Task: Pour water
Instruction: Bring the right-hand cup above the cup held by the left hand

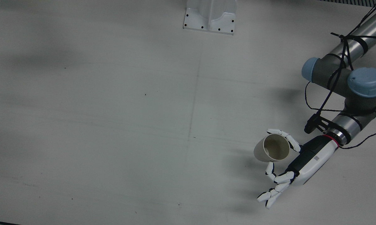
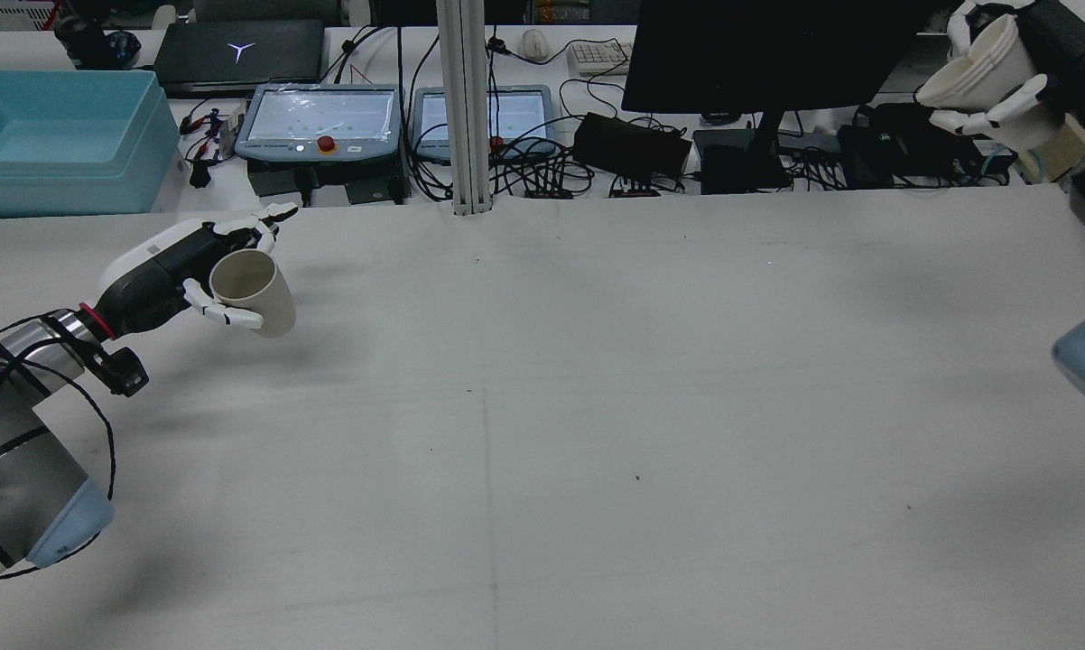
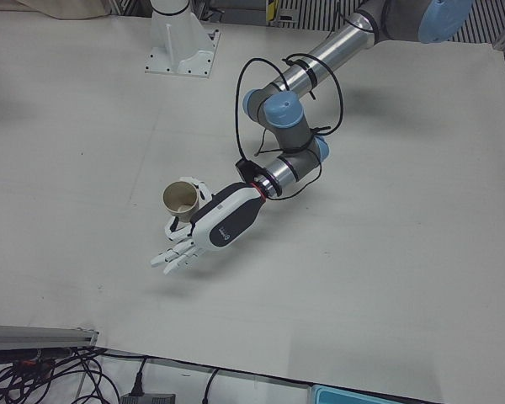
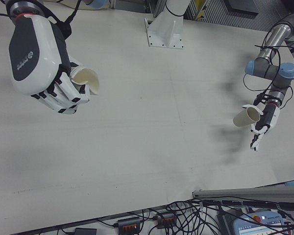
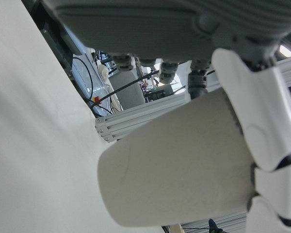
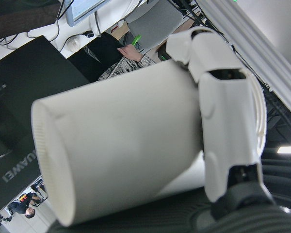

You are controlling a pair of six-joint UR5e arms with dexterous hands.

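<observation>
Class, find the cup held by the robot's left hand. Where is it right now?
The beige cup is in the left robot hand, above the table, at the front view's lower right.

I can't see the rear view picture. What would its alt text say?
The robot's left hand holds a tan paper cup above a bare white table; at upper right, its right hand grips a white cup.
</observation>
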